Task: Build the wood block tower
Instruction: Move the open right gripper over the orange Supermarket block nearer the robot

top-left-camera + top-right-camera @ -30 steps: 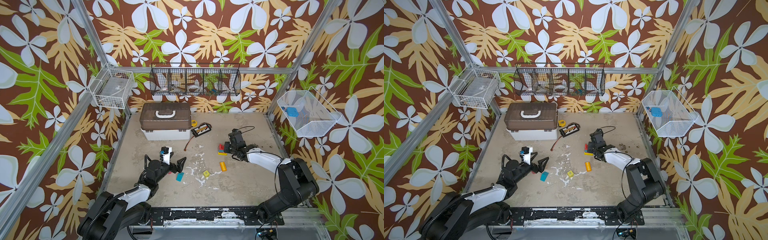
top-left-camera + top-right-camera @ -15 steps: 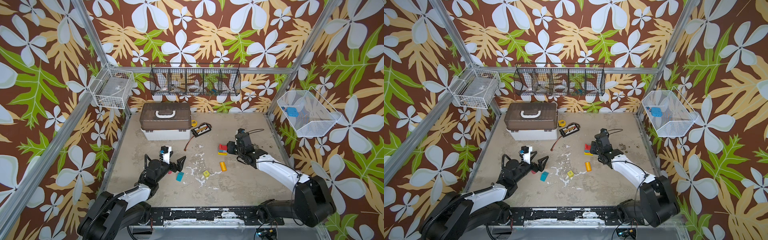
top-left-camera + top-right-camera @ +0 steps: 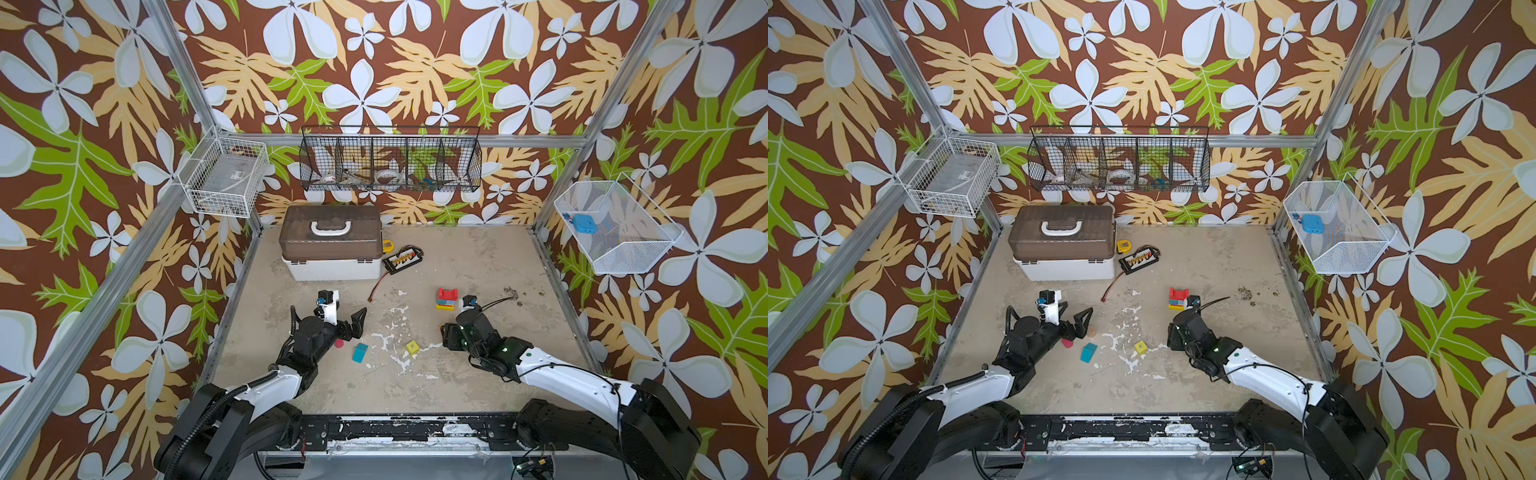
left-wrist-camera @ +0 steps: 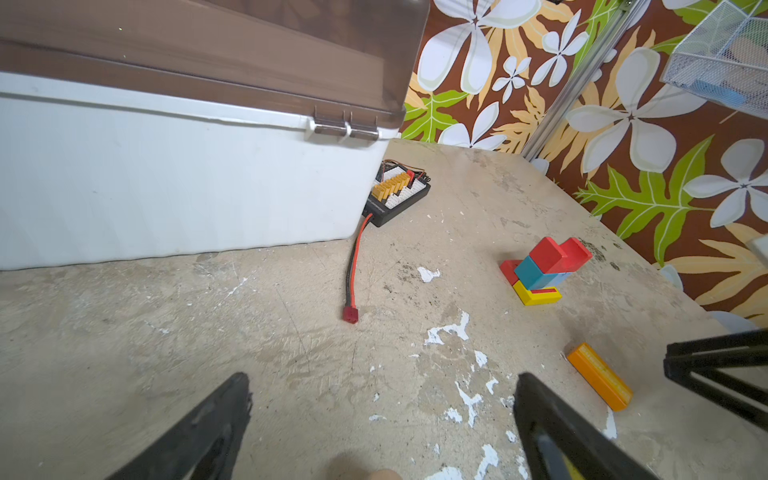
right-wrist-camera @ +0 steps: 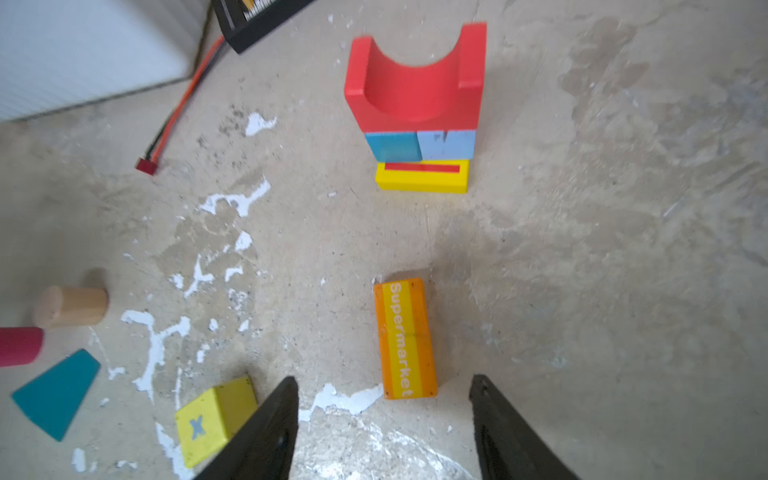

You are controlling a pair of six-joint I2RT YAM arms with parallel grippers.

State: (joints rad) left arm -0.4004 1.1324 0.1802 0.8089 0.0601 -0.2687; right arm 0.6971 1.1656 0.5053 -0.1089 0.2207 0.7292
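The tower (image 3: 446,298) (image 3: 1178,300) stands right of centre: yellow base, blue layer, red arch on top with its hollow upward (image 5: 417,95) (image 4: 546,266). My right gripper (image 3: 446,334) (image 5: 384,380) is open and low over the orange bar (image 5: 405,338) (image 4: 600,376), whose near end lies between the tips without touching them. A yellow cube (image 3: 412,347) (image 5: 212,419), a teal block (image 3: 360,352), a pink cylinder (image 3: 339,343) and a tan cylinder (image 3: 1091,331) lie loose at the front. My left gripper (image 3: 349,322) (image 4: 382,376) is wide open and empty beside the cylinders.
A brown-lidded white case (image 3: 330,245) stands at the back left. A black connector board (image 3: 403,259) with a red wire and a yellow tape measure (image 3: 387,246) lie next to it. Wire baskets hang on the walls.
My right gripper has opened and drawn back from the tower toward the front, down over the orange bar. The left arm has moved only slightly.
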